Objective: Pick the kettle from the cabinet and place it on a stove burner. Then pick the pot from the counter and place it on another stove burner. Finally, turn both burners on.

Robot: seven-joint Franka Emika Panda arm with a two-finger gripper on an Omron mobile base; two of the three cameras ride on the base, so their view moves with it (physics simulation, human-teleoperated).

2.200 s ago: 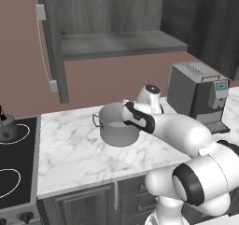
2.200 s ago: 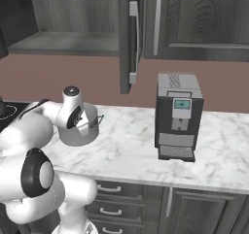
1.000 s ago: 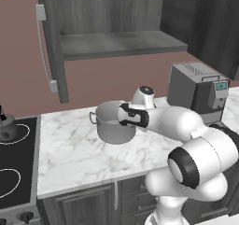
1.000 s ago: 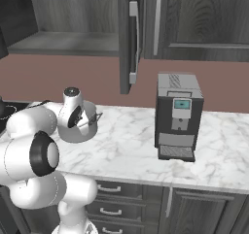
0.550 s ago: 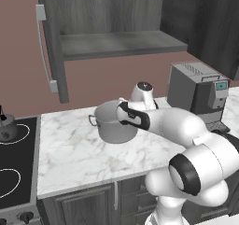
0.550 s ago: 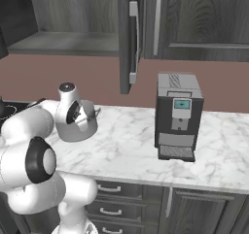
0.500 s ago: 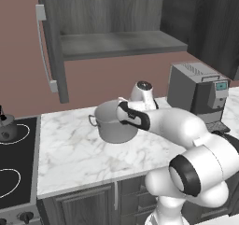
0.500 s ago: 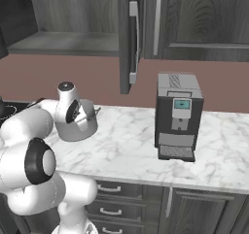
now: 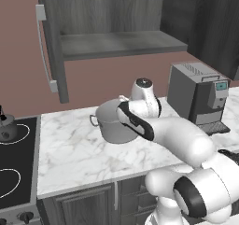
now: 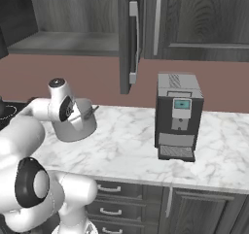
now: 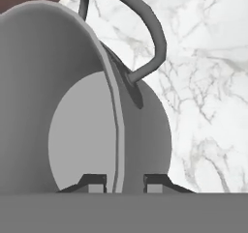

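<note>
The wide grey steel pot [image 9: 113, 122], lidless and with small loop handles at its rim, stands on the white grey-veined marble counter [image 9: 74, 147], between the glossy black cooktop [image 9: 14, 165] on one side and the boxy grey coffee machine [image 9: 198, 98] on the other, nearer the back wall than the counter's front edge. The white arm's two-finger gripper [image 11: 124, 183] is at the pot's rim on the side facing the coffee machine. Seen from the hand camera, the thin steel wall of the pot [image 11: 72, 101] runs straight down between the two dark fingertips [image 11: 95, 182], one tip inside the pot over its pale floor and the other outside the wall. The jaws stand a little apart astride the rim; whether they actually press on the wall cannot be told. One loop handle [image 11: 140, 31] arches from the outer wall just beyond the outer tip.

Past the pot from the coffee machine, the small grey metal kettle [image 9: 5, 126] with a black arched handle rests on a white burner ring at the cooktop's back. The dark grey wood-grain wall cabinet [image 9: 112, 28] hangs above the pot, door [image 9: 51, 46] open.
</note>
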